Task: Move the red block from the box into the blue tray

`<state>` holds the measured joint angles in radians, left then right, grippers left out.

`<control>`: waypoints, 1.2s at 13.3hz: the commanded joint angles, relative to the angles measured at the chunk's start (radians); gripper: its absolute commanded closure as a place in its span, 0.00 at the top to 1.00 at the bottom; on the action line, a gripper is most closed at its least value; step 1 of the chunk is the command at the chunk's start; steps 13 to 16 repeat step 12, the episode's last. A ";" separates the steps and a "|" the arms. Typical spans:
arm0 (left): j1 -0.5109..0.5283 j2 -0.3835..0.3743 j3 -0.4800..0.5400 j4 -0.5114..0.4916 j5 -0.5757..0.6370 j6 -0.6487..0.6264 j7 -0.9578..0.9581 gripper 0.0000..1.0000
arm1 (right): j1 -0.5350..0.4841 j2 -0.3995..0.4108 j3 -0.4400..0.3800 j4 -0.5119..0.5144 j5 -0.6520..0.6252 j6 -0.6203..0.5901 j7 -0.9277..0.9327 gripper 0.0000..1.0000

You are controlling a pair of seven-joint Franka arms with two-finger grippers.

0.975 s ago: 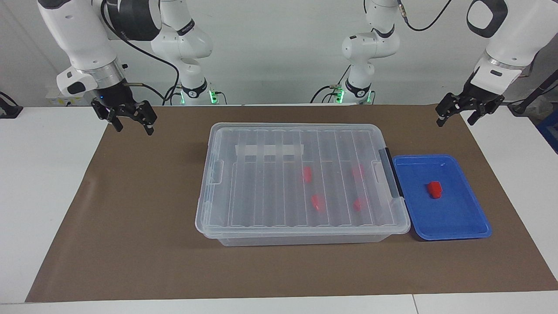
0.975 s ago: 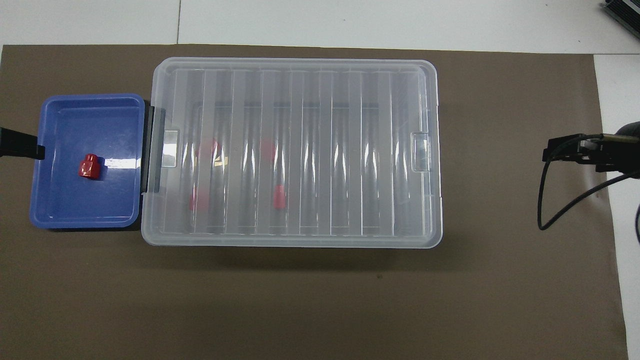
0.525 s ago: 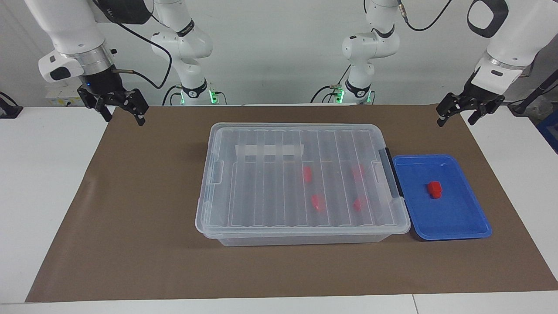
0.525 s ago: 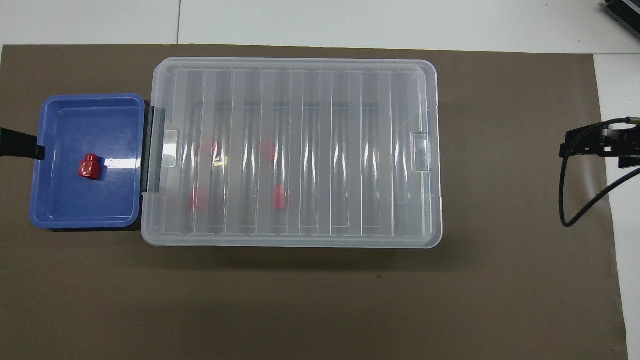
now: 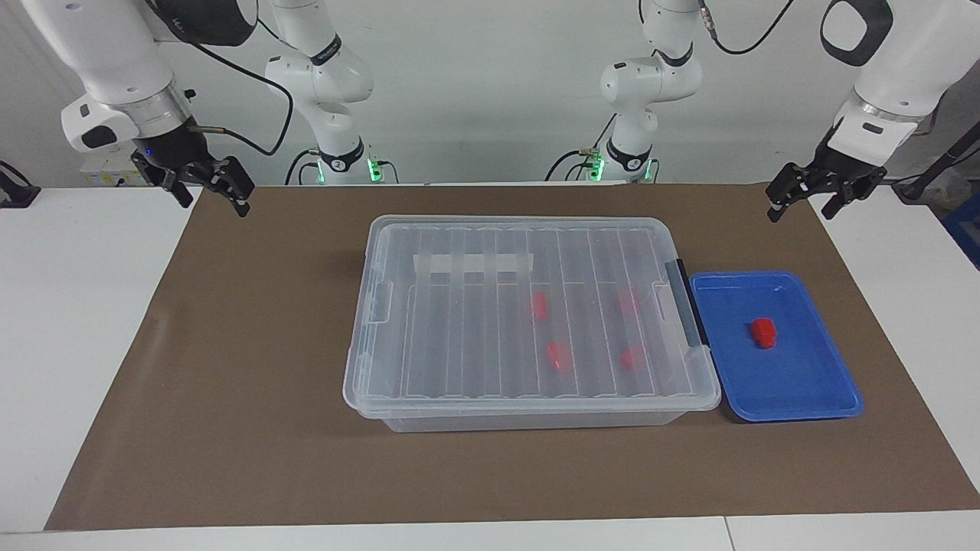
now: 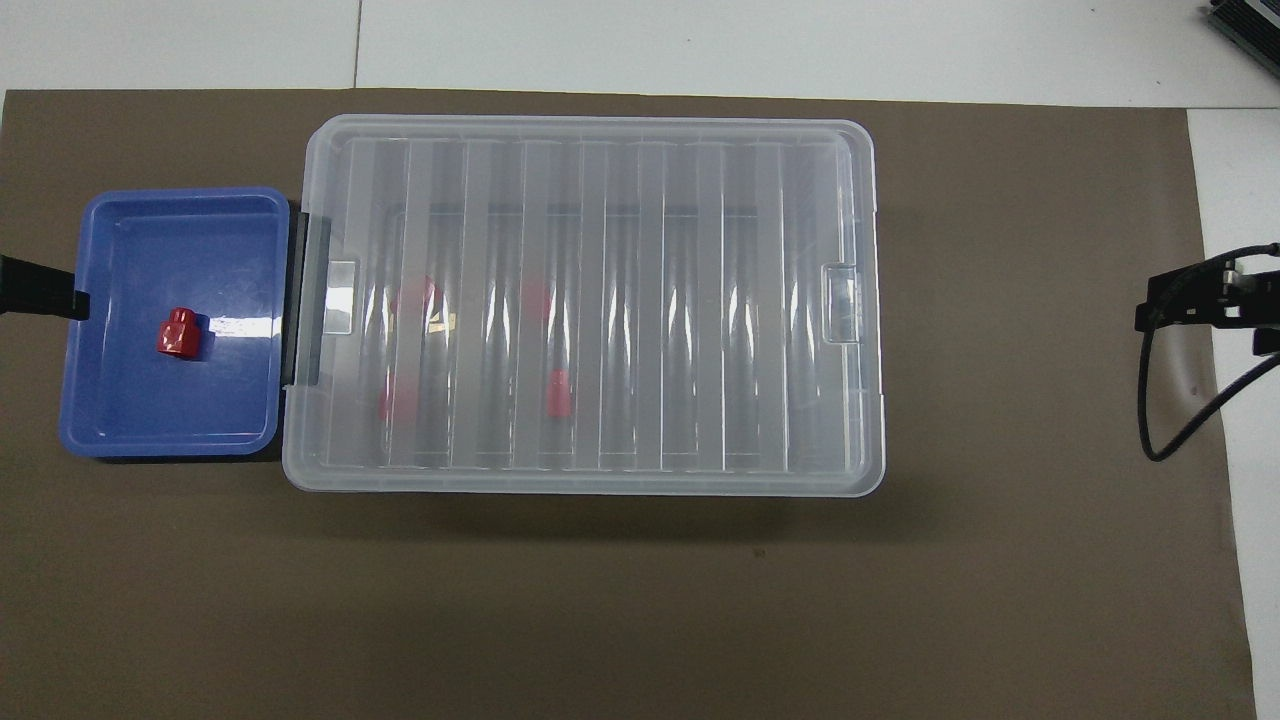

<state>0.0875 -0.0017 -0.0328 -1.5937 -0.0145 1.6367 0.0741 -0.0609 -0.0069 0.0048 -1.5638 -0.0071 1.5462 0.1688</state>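
1. We take the box (image 5: 528,321) as our landmark and work across the facing view. At the right arm's end of the table the right gripper (image 5: 210,186) hangs in the air, well apart from the box and over the edge of the brown mat (image 5: 230,428). Its fingers are spread and hold nothing. We judge this arm to be waiting.
2. The box stands mid-mat with its ribbed clear lid (image 5: 459,329) on. A white reflection shows on the lid. Four more red blocks (image 5: 540,305) show dimly through the lid, toward the left arm's end.
3. The blue tray (image 5: 811,398) sits just beside the box's black handle (image 5: 687,313), toward the left arm's end.
4. The red block (image 5: 763,332) lies in the blue tray, clear of its rim. We judge the placement done.
5. We judge the block light, rigid and smooth, likely to slip under a loose pinch. The broad flat sides offer the surest hold, not the narrower end.
6. The left gripper (image 5: 804,197) hangs in the air past the tray, well apart from the box. Its fingers are spread and empty, touching nothing.
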 commanded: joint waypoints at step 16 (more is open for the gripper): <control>0.001 -0.020 -0.002 -0.017 0.018 -0.009 -0.013 1.00 | 0.003 -0.010 0.023 -0.016 0.001 0.034 0.012 1.00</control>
